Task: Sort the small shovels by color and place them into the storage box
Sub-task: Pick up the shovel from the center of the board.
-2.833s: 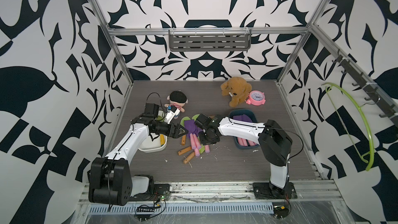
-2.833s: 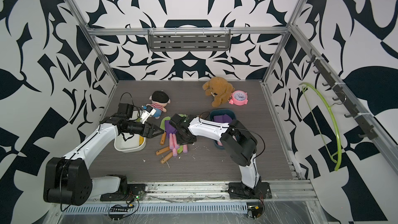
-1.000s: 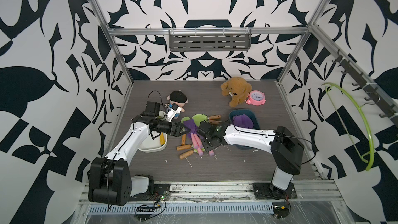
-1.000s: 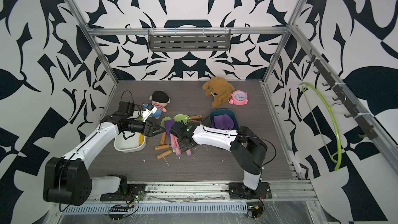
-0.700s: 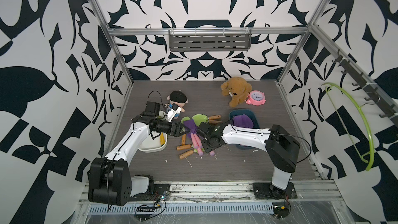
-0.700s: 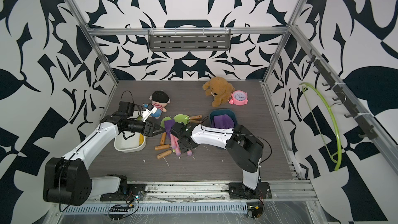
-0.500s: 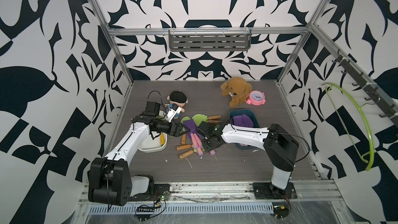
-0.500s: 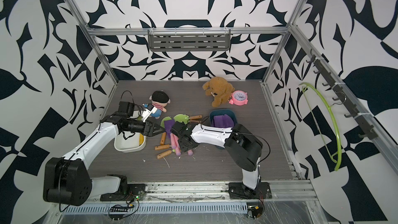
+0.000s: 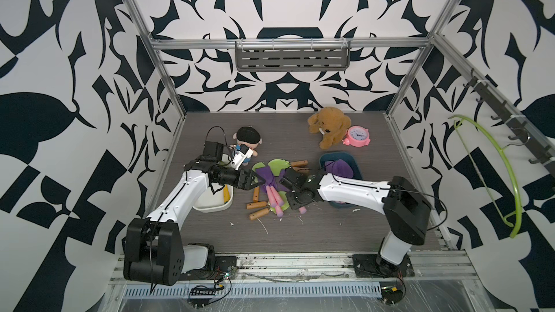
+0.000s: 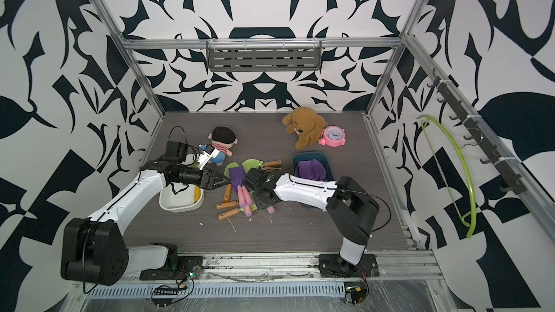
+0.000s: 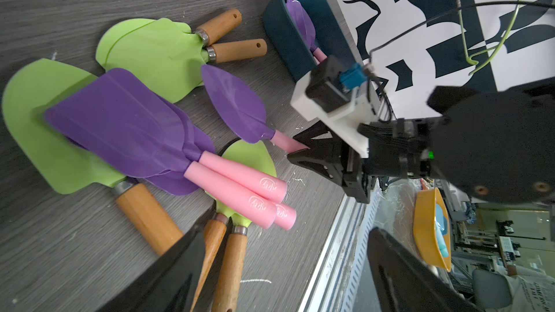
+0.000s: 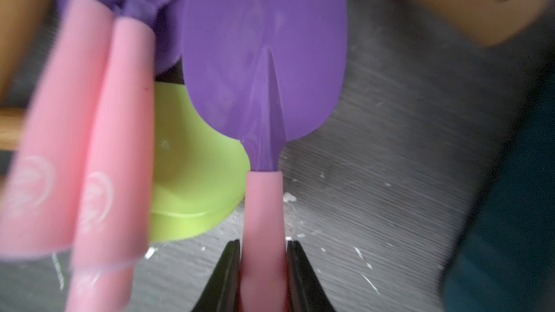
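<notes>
Several small shovels (image 9: 270, 189) lie in a heap mid-table: light green blades with wooden handles, purple blades with pink handles. My right gripper (image 12: 264, 252) is shut on the pink handle of one purple shovel (image 12: 264, 55), which rests on the table at the heap's right edge; the left wrist view shows that gripper (image 11: 300, 151) and shovel (image 11: 234, 103) too. My left gripper (image 9: 258, 180) hovers open over the heap's left side, holding nothing. A dark teal storage box (image 9: 354, 160) to the right holds purple shovels (image 9: 341, 169). A white storage box (image 9: 210, 205) to the left shows a yellow handle inside.
A small doll (image 9: 247, 141) lies behind the left arm. A brown plush dog (image 9: 329, 126) and a pink alarm clock (image 9: 357, 136) sit at the back right. A green hanger (image 9: 492, 169) hangs on the right wall, a grey shelf (image 9: 292, 58) on the back wall.
My right gripper has closed onto the pink handle of the purple shovel, and its arm moved a little to the right, away from the heap. The left arm has stayed put, still open.
</notes>
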{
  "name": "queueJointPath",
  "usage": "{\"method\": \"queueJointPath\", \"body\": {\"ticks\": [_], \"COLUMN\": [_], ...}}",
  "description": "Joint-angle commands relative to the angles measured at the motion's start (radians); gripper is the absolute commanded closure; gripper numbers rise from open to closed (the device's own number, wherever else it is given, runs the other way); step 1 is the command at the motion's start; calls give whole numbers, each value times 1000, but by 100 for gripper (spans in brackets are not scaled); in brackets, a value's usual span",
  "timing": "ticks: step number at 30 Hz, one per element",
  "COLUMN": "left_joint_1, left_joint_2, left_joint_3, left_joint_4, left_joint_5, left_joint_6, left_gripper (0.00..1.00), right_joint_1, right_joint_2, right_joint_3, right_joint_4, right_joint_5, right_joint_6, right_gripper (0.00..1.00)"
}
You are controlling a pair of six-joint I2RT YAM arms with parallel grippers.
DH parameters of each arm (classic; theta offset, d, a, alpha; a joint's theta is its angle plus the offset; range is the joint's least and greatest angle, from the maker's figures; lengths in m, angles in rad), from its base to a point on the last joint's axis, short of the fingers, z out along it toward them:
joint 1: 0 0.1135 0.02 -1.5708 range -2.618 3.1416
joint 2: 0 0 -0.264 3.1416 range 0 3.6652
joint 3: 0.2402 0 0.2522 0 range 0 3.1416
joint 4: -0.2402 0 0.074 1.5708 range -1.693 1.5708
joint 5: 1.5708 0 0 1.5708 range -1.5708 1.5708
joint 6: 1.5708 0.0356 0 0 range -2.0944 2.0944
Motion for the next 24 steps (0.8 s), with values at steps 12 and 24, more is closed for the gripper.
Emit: {"method": "queueJointPath", "body": {"ticks": [12, 24], "left_joint_1": [-66, -67], "left_joint_2": [106, 118], "left_joint_3": [32, 26], "left_joint_4": [171, 239], "left_joint_5": [133, 126], "left_joint_6": [-264, -379], "left_gripper": [20, 62], "right_joint_1": [115, 167], "right_joint_2": [-182, -199], "right_joint_3": [-4, 6], "right_joint_4": [141, 159], "right_joint_5": [117, 154], "right_joint_6": [-252, -300], "right_gripper": [89, 89]}}
